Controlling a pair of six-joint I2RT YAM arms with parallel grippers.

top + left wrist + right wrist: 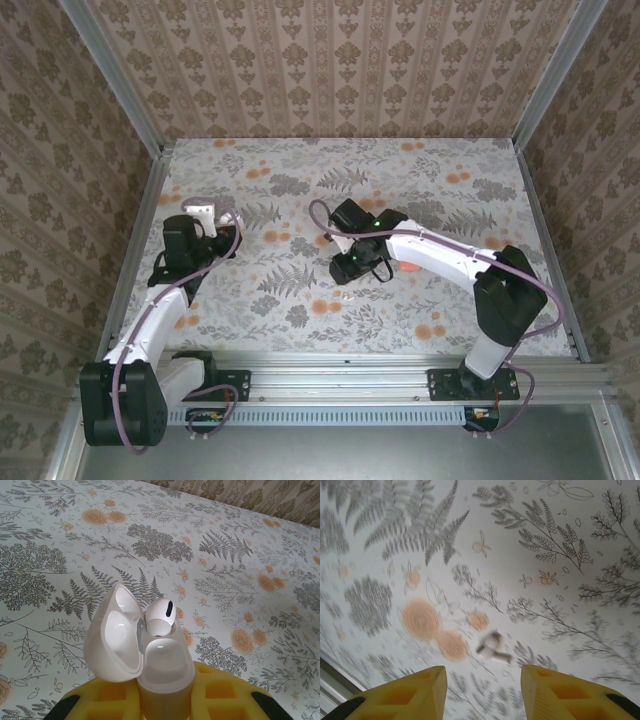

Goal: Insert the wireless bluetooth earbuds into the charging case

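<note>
**Left arm.** I read the left gripper [165,702] as clamped on the lower body of the white charging case [165,672], with a yellow pad [107,697] on either side of it. The case stands upright above the floral tablecloth [240,540]. Its lid [112,640] is hinged open toward the left of the wrist view. One white earbud [159,617] sits in the case, its rounded head and dark vent showing above the rim.

**Right arm.** I read the right gripper [482,695] as released: its two yellow fingers stand apart with nothing between them. It points down at the cloth. A second earbud [492,647] lies on the cloth just beyond the gap between the fingers, beside two orange flower prints. It is blurred, so I cannot tell its orientation.

**Overhead view.** The right gripper sits low near the middle of the table, well apart from the left gripper and the case.
</note>
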